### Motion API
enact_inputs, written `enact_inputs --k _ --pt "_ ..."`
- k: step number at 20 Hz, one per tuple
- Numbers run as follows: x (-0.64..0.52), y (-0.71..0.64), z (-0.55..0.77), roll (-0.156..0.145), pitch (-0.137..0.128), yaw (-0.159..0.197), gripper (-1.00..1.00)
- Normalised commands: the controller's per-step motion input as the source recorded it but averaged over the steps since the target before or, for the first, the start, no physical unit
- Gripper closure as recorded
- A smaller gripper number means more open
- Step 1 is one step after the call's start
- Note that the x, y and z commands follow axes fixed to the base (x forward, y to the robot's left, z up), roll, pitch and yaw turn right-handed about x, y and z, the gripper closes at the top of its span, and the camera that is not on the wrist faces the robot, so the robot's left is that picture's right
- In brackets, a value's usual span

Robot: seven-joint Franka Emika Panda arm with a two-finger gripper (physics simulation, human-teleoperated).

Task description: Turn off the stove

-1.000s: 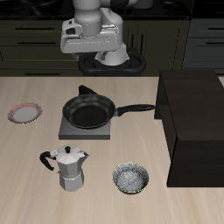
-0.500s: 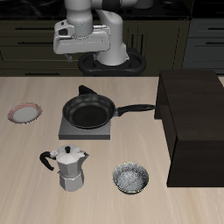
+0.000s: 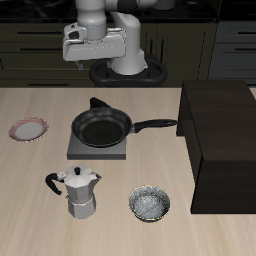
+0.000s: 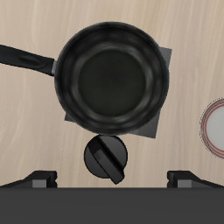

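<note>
The stove [image 3: 78,151] is a flat grey square hotplate in the middle of the table, and a black frying pan [image 3: 101,127] sits on it with its handle pointing toward the dark brown box. The stove's black round knob [image 3: 97,103] is at its back edge. My gripper [image 3: 95,62] hangs high above the table's back edge, behind the stove, open and empty. In the wrist view the pan [image 4: 111,77] covers most of the stove [image 4: 155,125], the knob [image 4: 105,157] lies beside it, and my two fingertips [image 4: 39,178] stand wide apart.
A large dark brown box [image 3: 222,140] stands beside the stove. A silver moka pot [image 3: 80,192] and a small patterned bowl [image 3: 150,204] are near the front edge. A small pink-rimmed plate [image 3: 28,129] lies at the table's left side, also in the wrist view [image 4: 215,127].
The gripper has risen a little and shifted slightly sideways above the table's back edge. In the last half second it has barely moved. Nothing on the table has moved.
</note>
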Motion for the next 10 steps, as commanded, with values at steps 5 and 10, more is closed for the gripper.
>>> enact_inputs --k 5,10 --pt "-0.06 0.01 -0.18 0.001 0.008 0.029 -1.0" --pt "-0.1 -0.08 -0.23 0.001 -0.012 0.054 -1.0"
